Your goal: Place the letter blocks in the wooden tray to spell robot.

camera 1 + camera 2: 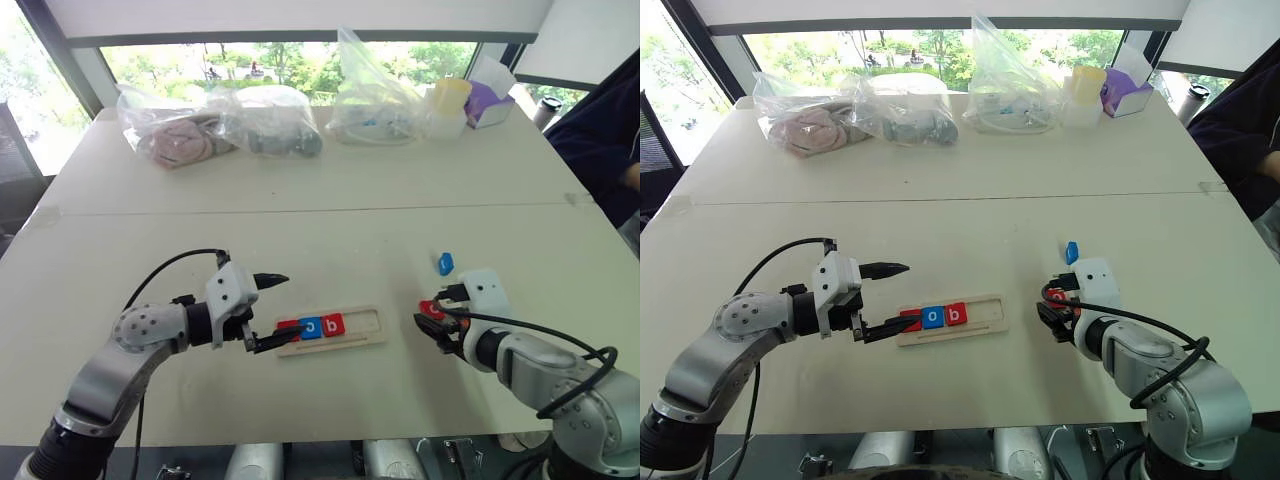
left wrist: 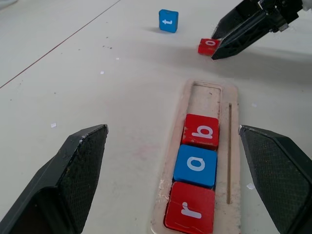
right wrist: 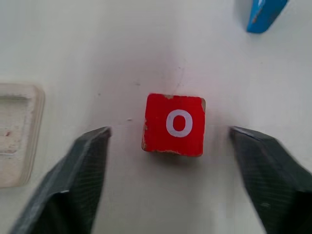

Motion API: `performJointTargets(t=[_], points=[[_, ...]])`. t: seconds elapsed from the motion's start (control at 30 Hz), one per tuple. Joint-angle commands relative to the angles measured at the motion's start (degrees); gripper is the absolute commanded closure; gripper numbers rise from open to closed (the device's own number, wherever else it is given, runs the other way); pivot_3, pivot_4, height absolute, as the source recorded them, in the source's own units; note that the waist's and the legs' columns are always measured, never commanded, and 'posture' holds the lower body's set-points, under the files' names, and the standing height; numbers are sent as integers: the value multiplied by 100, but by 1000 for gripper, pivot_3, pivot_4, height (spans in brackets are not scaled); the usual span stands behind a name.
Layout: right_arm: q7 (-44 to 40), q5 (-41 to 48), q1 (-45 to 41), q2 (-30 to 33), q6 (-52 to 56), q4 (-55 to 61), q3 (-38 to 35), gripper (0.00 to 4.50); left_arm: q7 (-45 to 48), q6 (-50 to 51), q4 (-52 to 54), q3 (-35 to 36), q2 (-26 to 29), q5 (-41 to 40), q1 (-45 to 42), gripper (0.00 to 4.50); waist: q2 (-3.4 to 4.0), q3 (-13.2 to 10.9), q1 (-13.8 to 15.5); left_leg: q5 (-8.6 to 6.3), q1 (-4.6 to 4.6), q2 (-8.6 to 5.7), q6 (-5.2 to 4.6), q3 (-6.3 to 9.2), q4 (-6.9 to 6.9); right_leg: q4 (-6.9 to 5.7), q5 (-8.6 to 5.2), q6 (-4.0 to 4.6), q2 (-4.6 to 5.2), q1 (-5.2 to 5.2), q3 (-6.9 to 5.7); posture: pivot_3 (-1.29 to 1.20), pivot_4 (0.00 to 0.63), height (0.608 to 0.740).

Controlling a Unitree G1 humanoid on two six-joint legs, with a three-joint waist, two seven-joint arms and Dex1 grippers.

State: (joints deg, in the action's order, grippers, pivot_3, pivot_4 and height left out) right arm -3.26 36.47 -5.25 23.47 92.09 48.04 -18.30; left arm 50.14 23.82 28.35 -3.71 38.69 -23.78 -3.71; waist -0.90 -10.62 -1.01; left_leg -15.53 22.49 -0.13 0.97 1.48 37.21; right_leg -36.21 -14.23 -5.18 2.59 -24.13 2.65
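On the table [image 1: 330, 215], red r, blue o and red b seated in the wooden tray [image 1: 362, 322], left gripper [image 2: 170, 170] spread at its end, right gripper [image 3: 170, 146] spread around the loose red o block [image 3: 174, 125], blue t block [image 2: 168, 20] lying beyond, apparently for pickup.

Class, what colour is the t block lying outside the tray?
Blue t block, clearest in the left wrist view.

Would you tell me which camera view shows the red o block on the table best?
The right wrist view: the red o block lies face-up, letter legible. The left wrist view shows it small and distant; both eye views show only a red patch beside the right gripper.
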Motion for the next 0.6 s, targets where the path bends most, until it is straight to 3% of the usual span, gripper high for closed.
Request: performJointTargets(t=[0.03,0.1,0.17,0.3,0.47,0.6], points=[[-740,595,-483,1214,41,92,213,41,15,-54,176,45,25,-36,-2,0,4,-2,0,0,0,-1,0,-2,2,0,0,0,3,0,2,0,150,740],[-1433,666,-720,2025,-294,-82,433,41,15,-51,179,49,31,-37,0,0,3,-2,-10,0,-1,0,-1,-5,8,1,-1,1,2,3,2,0,150,740],[-2511,489,-795,2848,-1414,-602,710,41,21,-57,171,59,36,-39,-3,0,3,-2,2,0,-3,0,-1,-2,4,2,-2,1,-2,7,-1,0,150,740],[-4445,-415,-398,3719,-4164,-1650,1299,41,47,-60,206,74,53,-71,-6,0,-8,-2,27,-1,-3,-2,-2,-12,1,11,-4,-6,-8,15,-10,0,150,740],[-6130,-1348,-333,3975,-6652,-3236,1978,41,201,-45,359,154,140,-252,25,0,-10,-4,11,-1,-3,-2,-3,-20,9,10,0,-21,-1,17,-6,0,150,740],[-6702,-1778,-663,3783,-7574,-4202,2305,41,248,-34,446,308,158,-456,37,0,-9,-4,5,-1,-12,0,-3,-27,15,3,-2,-11,4,22,-1,0,150,740]])
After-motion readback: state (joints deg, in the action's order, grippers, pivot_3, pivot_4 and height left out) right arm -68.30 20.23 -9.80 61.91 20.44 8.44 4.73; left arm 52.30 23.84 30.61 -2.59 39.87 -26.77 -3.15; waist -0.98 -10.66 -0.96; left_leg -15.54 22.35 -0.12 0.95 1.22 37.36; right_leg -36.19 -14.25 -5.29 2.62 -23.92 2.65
